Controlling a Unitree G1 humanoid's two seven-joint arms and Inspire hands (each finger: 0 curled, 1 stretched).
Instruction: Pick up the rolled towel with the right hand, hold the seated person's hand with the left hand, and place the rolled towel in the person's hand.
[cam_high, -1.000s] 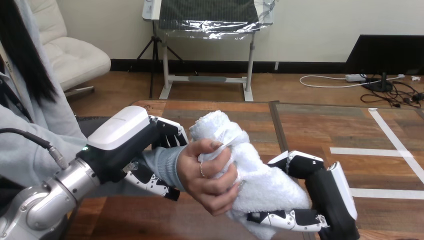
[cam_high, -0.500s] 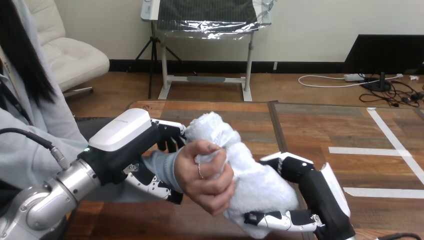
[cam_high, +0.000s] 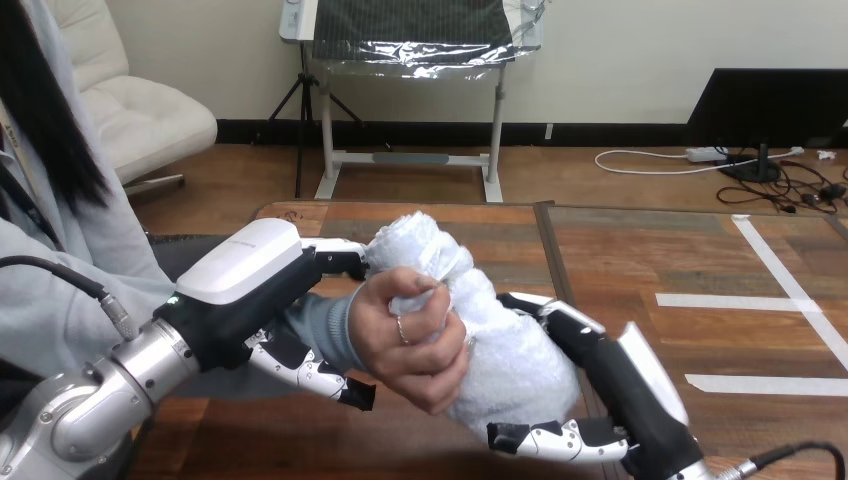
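- The wooden counter (cam_high: 640, 250) runs across the view under everything else.
- The left robot hand (cam_high: 240, 285) comes in from the lower left. Its fingers above and its thumb below are opening on either side of the person's wrist, over the grey sleeve.
- The right robot hand (cam_high: 620, 390) comes up from the lower right and cups the towel's lower end, fingers on top and thumb beneath.
- The rolled towel (cam_high: 500, 350), white and tilted, is held above the counter between the right robot hand and the person's hand.
- The person's hand (cam_high: 405, 345) is closed round the towel's middle.
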